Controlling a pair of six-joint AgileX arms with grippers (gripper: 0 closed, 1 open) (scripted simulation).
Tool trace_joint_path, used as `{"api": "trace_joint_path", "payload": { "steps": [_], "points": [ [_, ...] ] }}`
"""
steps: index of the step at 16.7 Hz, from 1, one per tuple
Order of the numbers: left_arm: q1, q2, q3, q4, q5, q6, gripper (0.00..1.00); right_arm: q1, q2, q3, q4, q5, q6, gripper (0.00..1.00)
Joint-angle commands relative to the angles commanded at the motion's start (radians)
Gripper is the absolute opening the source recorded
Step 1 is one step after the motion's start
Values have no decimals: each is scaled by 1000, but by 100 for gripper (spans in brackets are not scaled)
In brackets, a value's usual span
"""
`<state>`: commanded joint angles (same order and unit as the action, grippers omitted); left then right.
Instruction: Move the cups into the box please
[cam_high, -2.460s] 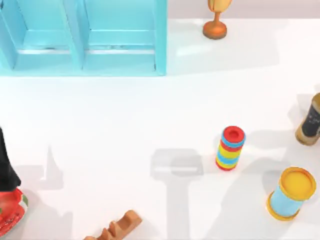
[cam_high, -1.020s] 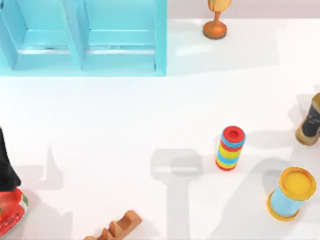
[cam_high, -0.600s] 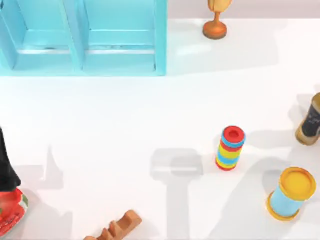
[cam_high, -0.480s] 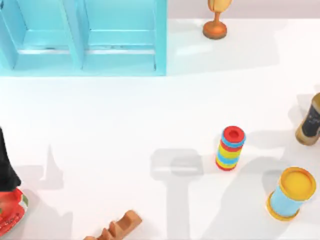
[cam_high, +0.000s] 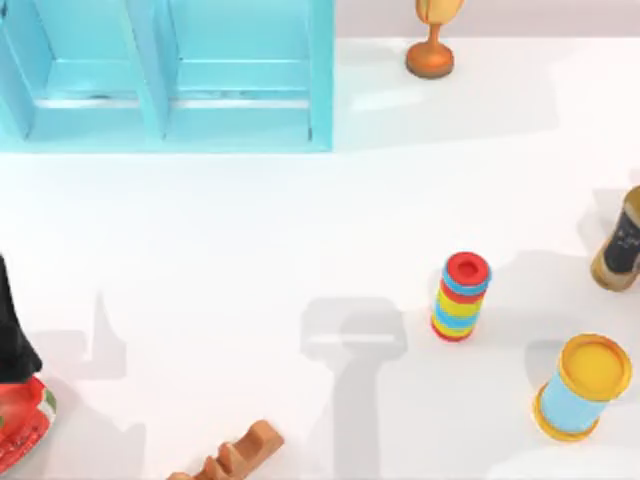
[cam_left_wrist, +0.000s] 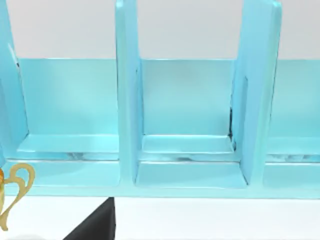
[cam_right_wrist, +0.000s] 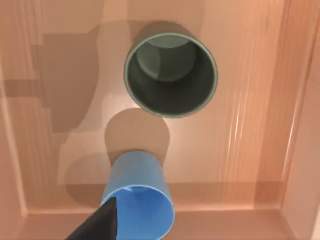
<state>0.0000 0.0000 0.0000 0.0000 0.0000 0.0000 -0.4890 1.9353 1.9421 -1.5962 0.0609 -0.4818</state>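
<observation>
Under the right wrist, blue cup (cam_right_wrist: 137, 200) stands upright, olive cup (cam_right_wrist: 170, 75) upright; finger state unclear.

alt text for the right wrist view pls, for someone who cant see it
Looking down on two handleless cups standing apart on a wooden surface with raised edges: a dark grey-olive cup, upright with its open mouth facing the camera, and a blue cup nearer the camera. A dark fingertip of the right gripper overlaps the blue cup's rim.
</observation>
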Motion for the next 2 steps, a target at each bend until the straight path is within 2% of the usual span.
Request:
{"api": "trace_joint_path", "payload": {
  "steps": [2],
  "points": [
    [0, 0, 0, 0, 0, 0, 100, 1, -1, 16, -16, 0, 0, 100]
  ]
}}
